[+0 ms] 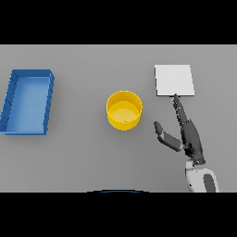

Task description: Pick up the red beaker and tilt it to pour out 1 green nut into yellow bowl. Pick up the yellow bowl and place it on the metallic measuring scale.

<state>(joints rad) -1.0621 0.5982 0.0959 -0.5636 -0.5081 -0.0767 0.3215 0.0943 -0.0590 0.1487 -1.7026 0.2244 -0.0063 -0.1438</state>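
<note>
A: Right hand (190, 139) is open, empty, fingers straight, tips at the scale's (173, 79) near edge. Left hand isn't in view.
B: Risk?
A: Reaching sideways for the bowl (124, 110), the thumb could knock it and slide it away.
B: Bowl?
A: Yellow, upright, mid-table, between the blue tray (28, 102) and scale. No beaker visible.

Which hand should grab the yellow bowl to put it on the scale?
Probably the right hand. It is the only hand in view, open, just right of the yellow bowl, with its fingertips reaching the edge of the metallic measuring scale. The left hand is nowhere in view.
</note>
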